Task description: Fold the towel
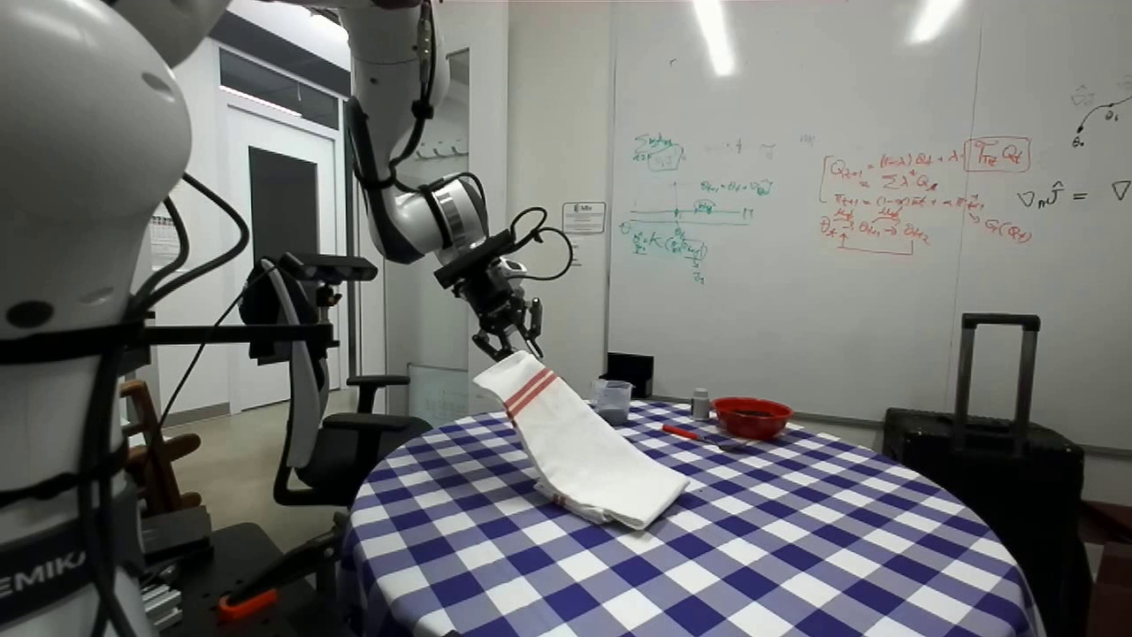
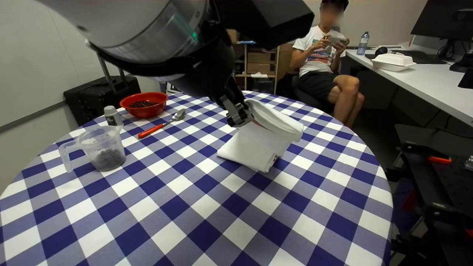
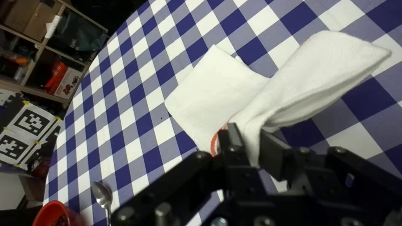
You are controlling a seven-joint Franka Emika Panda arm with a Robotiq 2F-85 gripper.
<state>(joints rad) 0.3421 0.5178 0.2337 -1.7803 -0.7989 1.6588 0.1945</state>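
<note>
The dark band [image 1: 53,571] on the robot arm's base [image 1: 49,425] reads "EMIKA" — the last letter partly covered. On the whiteboard [image 1: 787,318] stand handwritten formulas: in red, "Q", "(1-λ)" and a boxed term; in black, a nabla and hatted J with an equals sign; in green, a sum sign amid script mostly illegible — and the sign [image 1: 584,218] beside the board is too small to read. The wrist view shows square codes on white sheets [image 3: 32,121] and blurred "LUMI" on a dark green item [image 3: 83,37].
</note>
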